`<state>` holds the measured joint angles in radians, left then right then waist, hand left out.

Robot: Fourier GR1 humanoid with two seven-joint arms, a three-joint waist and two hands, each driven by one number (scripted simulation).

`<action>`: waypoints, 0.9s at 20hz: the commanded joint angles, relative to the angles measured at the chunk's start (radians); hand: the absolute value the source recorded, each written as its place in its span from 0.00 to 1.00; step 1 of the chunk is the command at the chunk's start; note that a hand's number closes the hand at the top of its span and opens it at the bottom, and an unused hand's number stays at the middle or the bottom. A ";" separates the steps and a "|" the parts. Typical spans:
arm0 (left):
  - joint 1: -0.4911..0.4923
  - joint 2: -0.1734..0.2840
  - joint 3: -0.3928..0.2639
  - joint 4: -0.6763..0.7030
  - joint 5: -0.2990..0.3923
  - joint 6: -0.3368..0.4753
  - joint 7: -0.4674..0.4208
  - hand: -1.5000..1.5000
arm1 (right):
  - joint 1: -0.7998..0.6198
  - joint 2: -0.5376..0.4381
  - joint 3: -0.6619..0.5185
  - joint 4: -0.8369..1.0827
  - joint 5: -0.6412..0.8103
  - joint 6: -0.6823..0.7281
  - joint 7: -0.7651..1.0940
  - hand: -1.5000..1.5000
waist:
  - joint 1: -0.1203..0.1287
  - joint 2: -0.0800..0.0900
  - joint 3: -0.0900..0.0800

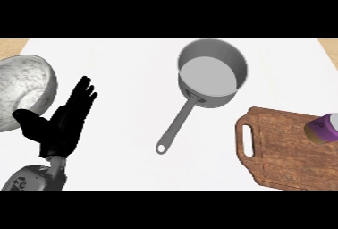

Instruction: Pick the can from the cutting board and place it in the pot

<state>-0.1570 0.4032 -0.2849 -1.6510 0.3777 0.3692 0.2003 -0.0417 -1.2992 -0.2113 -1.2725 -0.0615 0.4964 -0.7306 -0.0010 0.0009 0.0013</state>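
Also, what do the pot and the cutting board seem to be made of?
The pot looks like brushed metal, probably steel: grey, with a soft sheen and a long thin handle. The cutting board looks like dark wood with a worn finish: brown, with streaky grain and a handle slot.

White counter [125,89] holding a speckled bowl [23,89] at left, a steel pot [210,74] centre, a wooden cutting board [287,152] at right.
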 commanded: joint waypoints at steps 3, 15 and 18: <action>-0.041 -0.042 -0.010 0.029 -0.018 -0.003 0.018 0.50 | -0.037 -0.076 0.092 -0.019 0.085 0.105 0.010 0.00 | 0.016 0.004 -0.002; -0.013 -0.094 -0.041 -0.038 -0.115 0.022 0.061 0.50 | -0.125 -0.013 0.221 0.064 0.251 0.124 0.081 0.00 | 0.023 0.004 -0.001; -0.033 -0.074 0.026 0.037 -0.077 -0.053 0.032 0.50 | -0.125 0.085 0.291 -0.016 0.336 0.031 0.177 0.00 | 0.015 0.003 -0.001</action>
<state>-0.1796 0.3328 -0.2795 -1.6546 0.2998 0.3517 0.2485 -0.1464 -1.2842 0.0108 -1.2841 0.1771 0.5409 -0.5576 0.0132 0.0028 -0.0001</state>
